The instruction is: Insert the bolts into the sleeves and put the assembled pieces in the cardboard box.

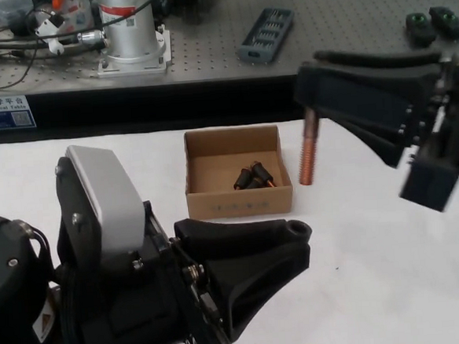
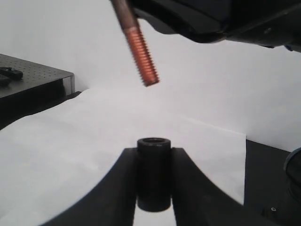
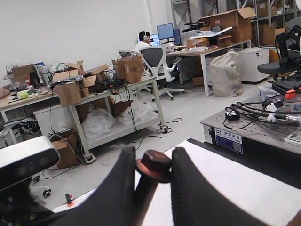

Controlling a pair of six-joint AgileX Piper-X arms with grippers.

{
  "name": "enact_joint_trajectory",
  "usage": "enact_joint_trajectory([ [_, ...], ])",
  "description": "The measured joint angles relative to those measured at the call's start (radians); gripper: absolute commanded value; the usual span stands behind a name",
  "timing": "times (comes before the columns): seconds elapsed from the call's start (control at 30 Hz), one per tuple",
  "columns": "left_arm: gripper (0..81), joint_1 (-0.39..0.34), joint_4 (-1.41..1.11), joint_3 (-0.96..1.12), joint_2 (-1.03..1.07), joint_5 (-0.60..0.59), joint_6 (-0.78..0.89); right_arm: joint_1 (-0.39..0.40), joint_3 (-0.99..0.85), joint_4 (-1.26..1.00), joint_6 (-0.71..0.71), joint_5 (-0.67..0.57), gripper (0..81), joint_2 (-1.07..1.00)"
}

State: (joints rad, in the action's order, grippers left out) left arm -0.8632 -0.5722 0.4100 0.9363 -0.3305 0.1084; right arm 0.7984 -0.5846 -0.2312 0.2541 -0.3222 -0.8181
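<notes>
Left wrist view: left claw (image 2: 154,155) clenched mid-body on a black sleeve (image 2: 154,181), bore up, over the white surface (image 2: 70,155). Right claw (image 3: 153,162) pinches a copper-coloured bolt (image 2: 139,49) below its head; threaded end tilted, apart from the sleeve. Both look rigid, the sleeve smooth; the bolt may pivot. Cardboard box (image 1: 239,199) holds assembled pieces (image 1: 252,176).

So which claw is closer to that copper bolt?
The right. The right claw grips the bolt at its head end. The left claw, shut on the black sleeve, sits apart from the bolt's threaded tip, with a clear gap between.
</notes>
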Motion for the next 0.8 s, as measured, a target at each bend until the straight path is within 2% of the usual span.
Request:
enact_joint_trajectory([
  [0.43,0.6,0.000,-0.014,0.000,0.000,0.012,0.000,0.000,0.025,0.035,0.000,-0.054,3.6,0.005],
  [0.8,0.6,0.000,-0.029,0.000,0.000,0.012,0.000,0.000,0.026,-0.044,0.000,-0.086,3.6,-0.051],
])
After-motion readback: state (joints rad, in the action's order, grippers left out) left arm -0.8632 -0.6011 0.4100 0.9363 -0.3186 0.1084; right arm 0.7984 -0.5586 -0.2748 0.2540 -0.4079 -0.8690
